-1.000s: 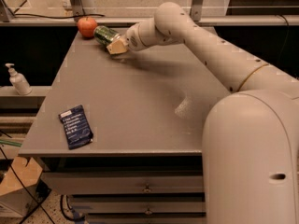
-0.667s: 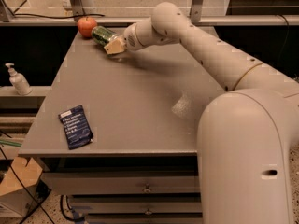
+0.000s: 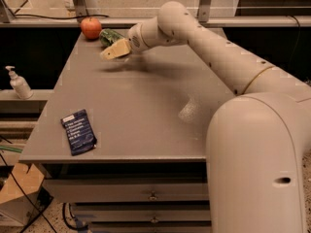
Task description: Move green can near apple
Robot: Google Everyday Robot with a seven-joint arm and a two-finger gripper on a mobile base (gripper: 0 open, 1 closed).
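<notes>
The hand [image 3: 115, 50] is in the upper left of the frame, over the far part of the grey surface [image 3: 146, 110]; it is released. The green can [image 3: 110, 35] lies just above it in the picture, partly hidden behind it, close to the right of the apple [image 3: 91, 27]. A dark blue packet [image 3: 78, 131] lies at the lower left, well apart
</notes>
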